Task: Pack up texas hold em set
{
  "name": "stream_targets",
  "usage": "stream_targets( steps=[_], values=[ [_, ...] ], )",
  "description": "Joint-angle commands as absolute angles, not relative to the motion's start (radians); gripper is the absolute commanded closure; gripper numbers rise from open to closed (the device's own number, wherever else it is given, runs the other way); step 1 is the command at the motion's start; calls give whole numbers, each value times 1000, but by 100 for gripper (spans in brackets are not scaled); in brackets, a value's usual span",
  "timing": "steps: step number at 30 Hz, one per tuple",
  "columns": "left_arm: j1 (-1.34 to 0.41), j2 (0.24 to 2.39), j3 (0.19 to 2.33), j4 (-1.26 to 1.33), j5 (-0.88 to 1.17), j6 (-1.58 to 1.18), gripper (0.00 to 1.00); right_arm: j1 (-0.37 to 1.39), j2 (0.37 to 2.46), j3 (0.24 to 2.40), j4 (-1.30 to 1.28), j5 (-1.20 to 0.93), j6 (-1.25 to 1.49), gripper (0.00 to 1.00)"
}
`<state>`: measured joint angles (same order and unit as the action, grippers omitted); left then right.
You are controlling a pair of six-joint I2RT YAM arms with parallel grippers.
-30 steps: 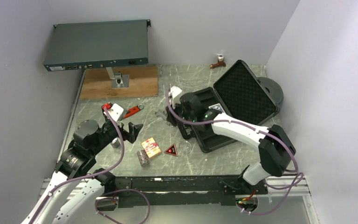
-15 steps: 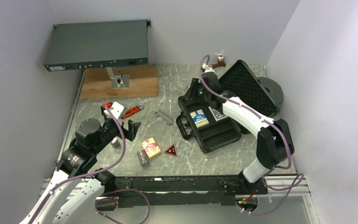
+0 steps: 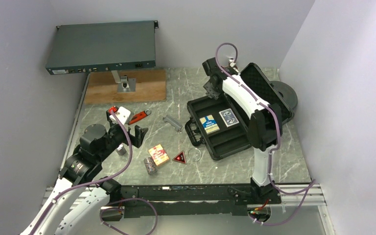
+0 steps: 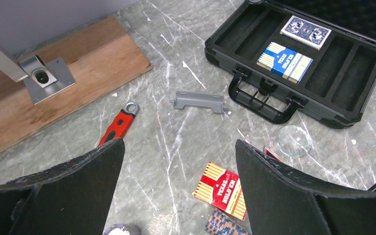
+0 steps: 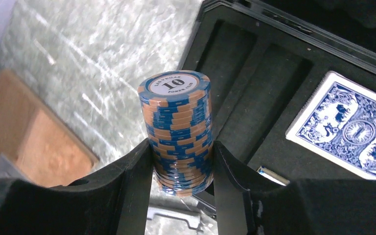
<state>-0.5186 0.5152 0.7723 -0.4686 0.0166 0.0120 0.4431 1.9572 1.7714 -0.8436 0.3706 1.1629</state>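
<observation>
The black case (image 3: 230,138) lies open at centre right of the overhead view, its foam-lined lid (image 3: 275,99) tilted back toward the upper right and its handle facing lower left. Two middle slots are filled: a blue-and-yellow card box (image 3: 209,123) and, just beside it toward the lid, a blue patterned card box (image 3: 228,117); the other slots show bare black lining. The right arm rises from the lower right and reaches across the lid, and the right gripper (image 5: 182,161) hangs over the case's upper-left corner, its fingers pinching an upright chip stack (image 5: 178,127) of blue and orange chips, the top one marked 10. At lower left the left arm leans in toward the centre, and the left gripper (image 4: 178,144) hovers above the marble with its fingers spread wide and nothing between them. Below it, on the table and well apart from the case, lie a red-orange card box (image 4: 223,190) and a red triangle (image 3: 179,157), and a clear disc (image 4: 293,140) sits near the handle.
</observation>
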Motion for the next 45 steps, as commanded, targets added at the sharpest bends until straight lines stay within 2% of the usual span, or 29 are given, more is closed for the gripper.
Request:
stream_targets(
  steps=[1,13,34,39,42,45],
  values=[
    [-521,513,777,-439,3,12,11,430,2029,1944,-1186,459,1402,100],
    [-522,521,778,-440,3,16,11,347,1990,1723,-1015,297,1428,100],
    [-522,529,776,-440,3,18,11,287,2012,1709,-856,259,1355,100],
    [-522,526,776,-440,2,18,11,273,2026,1733,-870,258,1355,86],
    [-522,525,776,-440,3,18,11,270,2014,1720,-841,262,1343,59],
    [-521,526,776,-439,3,18,11,268,2002,1704,-815,262,1339,41]
  ],
)
